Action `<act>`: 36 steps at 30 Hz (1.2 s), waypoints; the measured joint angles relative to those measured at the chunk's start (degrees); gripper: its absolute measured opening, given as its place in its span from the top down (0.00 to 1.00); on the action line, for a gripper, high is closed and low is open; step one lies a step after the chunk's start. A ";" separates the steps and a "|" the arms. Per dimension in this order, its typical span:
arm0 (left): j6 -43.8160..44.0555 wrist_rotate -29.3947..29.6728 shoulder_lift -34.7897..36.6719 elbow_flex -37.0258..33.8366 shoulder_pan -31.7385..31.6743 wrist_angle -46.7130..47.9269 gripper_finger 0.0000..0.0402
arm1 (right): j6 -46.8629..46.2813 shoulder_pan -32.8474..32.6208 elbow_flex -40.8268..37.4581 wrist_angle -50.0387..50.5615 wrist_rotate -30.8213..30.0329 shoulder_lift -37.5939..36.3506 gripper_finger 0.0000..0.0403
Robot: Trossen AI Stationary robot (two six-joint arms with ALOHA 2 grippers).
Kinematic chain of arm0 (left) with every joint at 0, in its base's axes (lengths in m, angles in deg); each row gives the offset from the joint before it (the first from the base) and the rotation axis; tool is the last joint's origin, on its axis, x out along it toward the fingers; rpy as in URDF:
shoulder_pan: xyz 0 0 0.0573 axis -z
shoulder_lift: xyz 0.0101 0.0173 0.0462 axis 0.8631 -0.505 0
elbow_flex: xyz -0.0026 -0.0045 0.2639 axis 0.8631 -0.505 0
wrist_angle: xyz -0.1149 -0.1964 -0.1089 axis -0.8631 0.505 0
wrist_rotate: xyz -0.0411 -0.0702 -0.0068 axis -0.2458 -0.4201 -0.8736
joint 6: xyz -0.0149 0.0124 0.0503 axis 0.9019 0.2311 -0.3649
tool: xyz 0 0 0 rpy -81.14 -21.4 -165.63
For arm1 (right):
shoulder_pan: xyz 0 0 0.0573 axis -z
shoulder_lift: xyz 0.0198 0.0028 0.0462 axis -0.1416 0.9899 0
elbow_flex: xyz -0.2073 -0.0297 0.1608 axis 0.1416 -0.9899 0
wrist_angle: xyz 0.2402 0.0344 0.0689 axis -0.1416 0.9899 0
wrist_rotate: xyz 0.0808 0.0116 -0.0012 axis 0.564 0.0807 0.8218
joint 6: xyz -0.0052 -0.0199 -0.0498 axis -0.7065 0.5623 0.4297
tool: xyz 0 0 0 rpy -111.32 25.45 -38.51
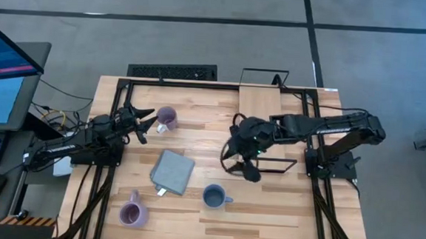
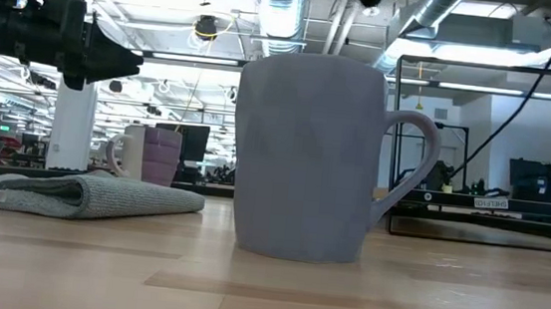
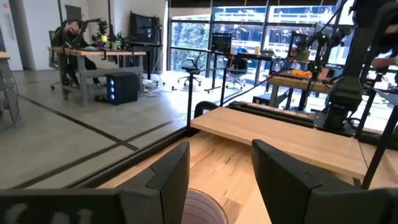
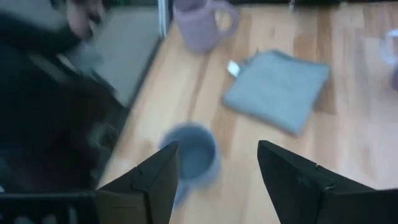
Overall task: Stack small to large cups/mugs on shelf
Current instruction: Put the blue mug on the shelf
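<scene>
— Worrying about anything here?

— Watching the right jaws, mostly: standing spread, pinching nothing, hanging over the worktop (image 1: 266, 212) between the blue-grey mug (image 1: 213, 196) and the near end of the shelf (image 1: 258, 100). Risking a clipped rim if dropping off-centre onto that mug, and tipping or skidding it toward the grey cloth (image 1: 172, 170) just to its left.

— And over on the left?

— Seeing the left jaws spread too, holding nothing, poised at the far lavender mug (image 1: 167, 117), with its rim showing between them in the left wrist view. Closing on a smooth wall alone, and possibly letting it slip on the lift. Also fearing a snag on the shelf's thin black wire frame (easy to miss against the dark arm) while carrying anything across.

— Anything else?

— Judging all three mugs to be off the shelf, the second lavender mug (image 1: 131, 214) sitting at the near left of the worktop, well apart from the others. Mixing up the two lavender sizes, hence spoiling the stacking order. Crowding both arms at the shelf at once, too.

— Reading any brand or writing?

— Finding none legible. Noticing a small pale tag at the cloth's edge and a strip label on a distant rack in the low view, both too small to read.
</scene>
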 joint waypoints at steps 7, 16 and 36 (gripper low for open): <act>-0.02 0.00 0.00 0.00 0.01 0.01 0.59 | -5.24 -0.43 2.88 13.56 -8.29 -0.06 0.41; -2.56 0.00 0.00 0.00 0.02 0.00 0.59 | -16.25 -5.72 1.02 11.55 -7.56 6.54 0.41; -2.58 0.50 -0.01 0.01 0.00 0.00 0.59 | -12.90 -8.89 1.09 -2.42 -3.15 18.21 0.41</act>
